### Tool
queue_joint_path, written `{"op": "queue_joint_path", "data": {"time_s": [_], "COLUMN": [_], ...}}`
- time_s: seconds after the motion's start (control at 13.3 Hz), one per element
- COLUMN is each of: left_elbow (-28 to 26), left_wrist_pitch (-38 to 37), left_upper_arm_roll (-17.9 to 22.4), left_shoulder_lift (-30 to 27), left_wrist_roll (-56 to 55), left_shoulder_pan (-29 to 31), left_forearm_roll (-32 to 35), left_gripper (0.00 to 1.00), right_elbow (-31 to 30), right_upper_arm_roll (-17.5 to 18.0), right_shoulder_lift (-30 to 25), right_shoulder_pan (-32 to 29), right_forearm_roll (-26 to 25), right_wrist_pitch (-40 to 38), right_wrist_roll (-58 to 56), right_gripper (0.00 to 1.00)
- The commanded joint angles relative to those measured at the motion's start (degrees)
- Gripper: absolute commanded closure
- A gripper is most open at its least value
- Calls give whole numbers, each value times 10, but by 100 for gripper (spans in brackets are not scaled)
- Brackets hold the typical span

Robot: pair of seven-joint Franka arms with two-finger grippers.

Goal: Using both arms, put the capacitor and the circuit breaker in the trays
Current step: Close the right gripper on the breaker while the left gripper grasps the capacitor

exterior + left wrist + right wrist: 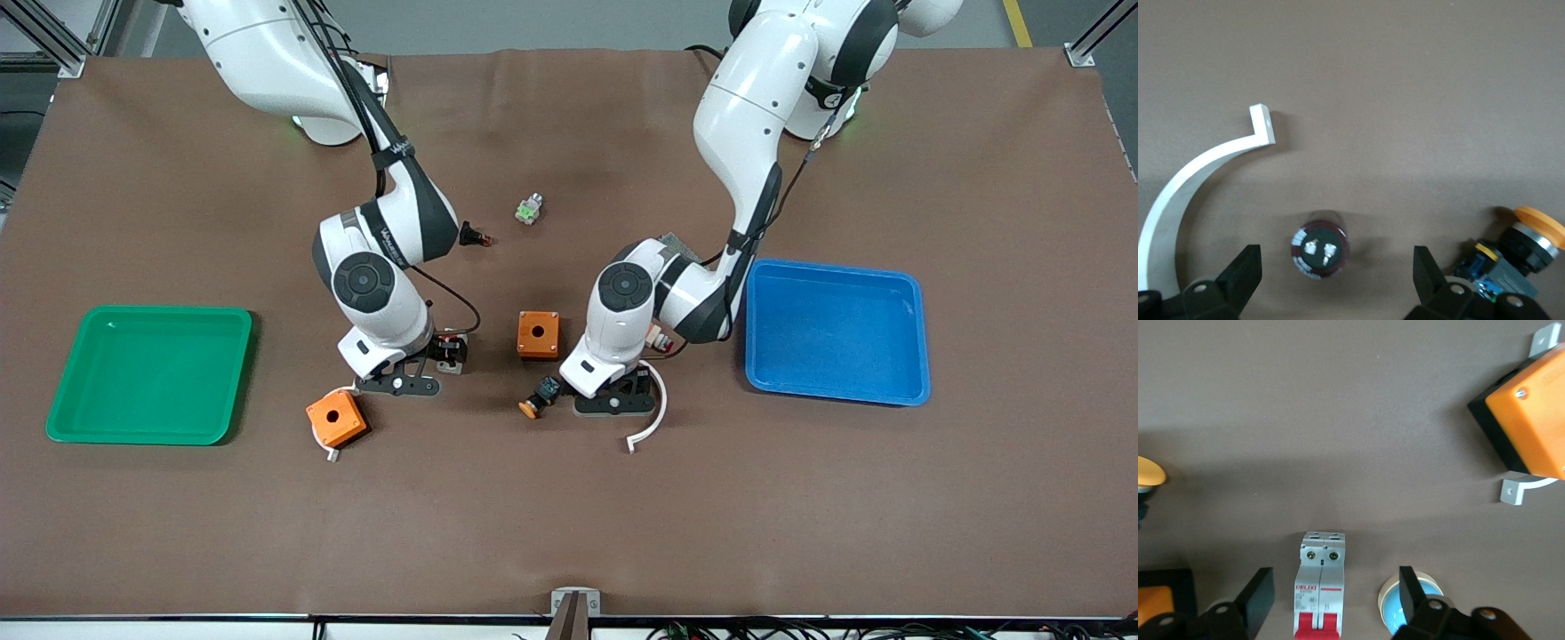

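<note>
Capacitor (1319,245) lies on the bench between the spread fingers of the left tool (1338,283), untouched, its marked end facing the wrist camera. Circuit breaker (1319,587) lies likewise inside the open right tool (1331,603) (long axis running along the fingers, red levers toward the wrist). In the front view only the capacitor appears hidden beneath its tool. Each arm is nearest its own part.

The circuit breaker (1320,585) carries a red brand word on its white face that reads roughly "DELIXI", with smaller print under it too fine to read. The right arm's cable strap (394,148) bears white lettering that cannot be made out. No other text is legible.
</note>
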Motion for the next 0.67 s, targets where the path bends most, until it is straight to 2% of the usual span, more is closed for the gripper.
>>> {"op": "queue_joint_path", "data": {"time_s": [0.0, 0.07, 0.15, 0.22, 0.45, 0.6], "left_elbow": [15, 15, 15, 15, 15, 15], "left_wrist_pitch": [-23, -23, -23, -23, -23, -23], "left_upper_arm_roll": [11, 11, 11, 13, 23, 31], "left_shoulder_lift": [2, 2, 2, 2, 3, 3], "left_wrist_roll": [-14, -13, -12, -11, -1, 0], "left_shoulder_pan": [-8, -7, -6, -5, -5, -5], "left_forearm_roll": [12, 12, 12, 12, 13, 13], "left_gripper": [6, 16, 31, 38, 39, 40], "right_elbow": [10, 10, 11, 11, 11, 10], "right_upper_arm_roll": [1, 6, 7, 7, 7, 11], "right_shoulder_lift": [27, 33, 38, 38, 46, 51], "right_shoulder_pan": [5, 4, 4, 4, 5, 6], "right_forearm_roll": [12, 12, 16, 25, 29, 29], "right_wrist_pitch": [12, 17, 17, 17, 17, 16], "right_wrist_roll": [1, 1, 1, 0, -6, -9], "right_gripper": [19, 19, 19, 19, 19, 25]}}
